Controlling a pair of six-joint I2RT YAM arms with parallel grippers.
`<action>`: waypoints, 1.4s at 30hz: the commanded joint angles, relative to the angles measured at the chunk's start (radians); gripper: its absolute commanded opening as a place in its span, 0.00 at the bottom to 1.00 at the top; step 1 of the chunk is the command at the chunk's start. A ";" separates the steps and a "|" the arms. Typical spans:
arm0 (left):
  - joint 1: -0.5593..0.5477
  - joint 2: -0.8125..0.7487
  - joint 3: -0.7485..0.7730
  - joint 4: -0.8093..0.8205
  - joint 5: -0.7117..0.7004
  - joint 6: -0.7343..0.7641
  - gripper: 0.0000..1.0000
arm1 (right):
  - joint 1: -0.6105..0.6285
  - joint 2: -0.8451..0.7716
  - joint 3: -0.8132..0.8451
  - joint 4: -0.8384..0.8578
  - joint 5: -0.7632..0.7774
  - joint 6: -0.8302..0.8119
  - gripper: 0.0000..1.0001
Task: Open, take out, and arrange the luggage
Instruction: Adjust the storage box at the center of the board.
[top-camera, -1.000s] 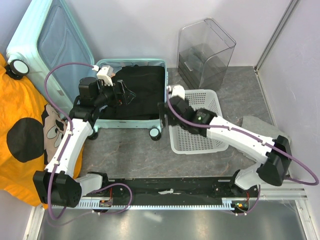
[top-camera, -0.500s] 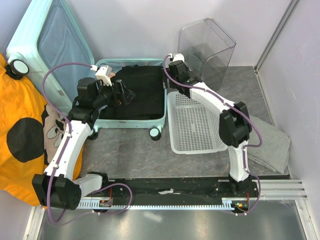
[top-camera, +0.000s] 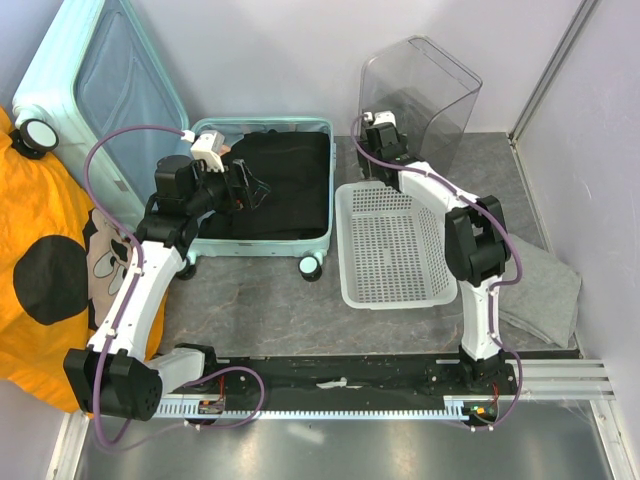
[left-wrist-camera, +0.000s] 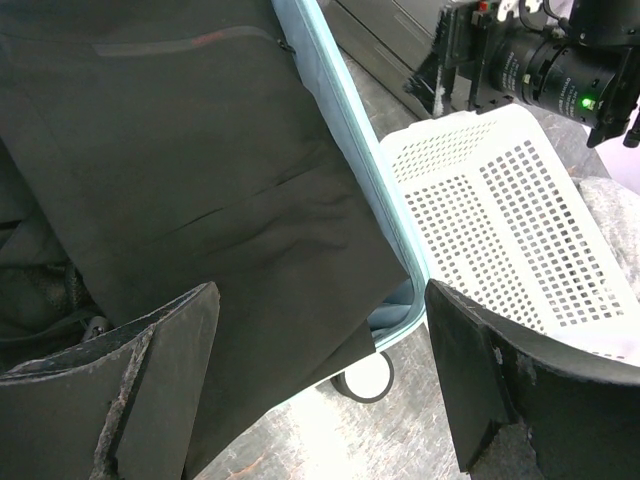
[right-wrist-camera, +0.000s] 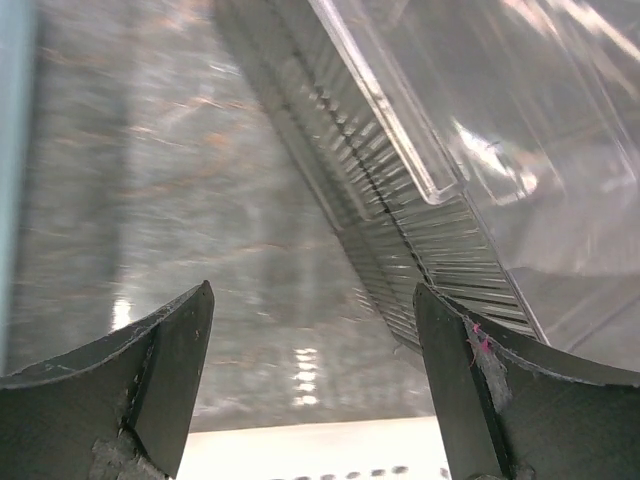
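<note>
The grey counter (top-camera: 250, 300) carries the open luggage (top-camera: 262, 244) at the far left. Just right of it stands a white basket (top-camera: 392, 298), with a clear box (top-camera: 430, 95) behind that at the far edge. A grey cloth (top-camera: 545, 290) lies at the right and an orange cloth (top-camera: 45, 210) at the left.

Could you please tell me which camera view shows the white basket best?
The top view: the whole basket shows, beside the suitcase. The left wrist view catches only part of it past the suitcase edge; the right wrist view, barely a white sliver at the bottom.
</note>
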 joint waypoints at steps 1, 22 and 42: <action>-0.003 -0.009 -0.001 0.022 0.002 0.003 0.90 | -0.074 -0.075 -0.040 0.032 0.084 -0.044 0.88; -0.009 -0.003 -0.003 0.023 0.003 0.002 0.90 | -0.258 -0.114 -0.088 0.093 0.076 -0.076 0.90; -0.010 0.012 -0.003 0.023 0.008 0.000 0.90 | 0.033 -0.710 -0.683 0.031 -0.335 0.436 0.75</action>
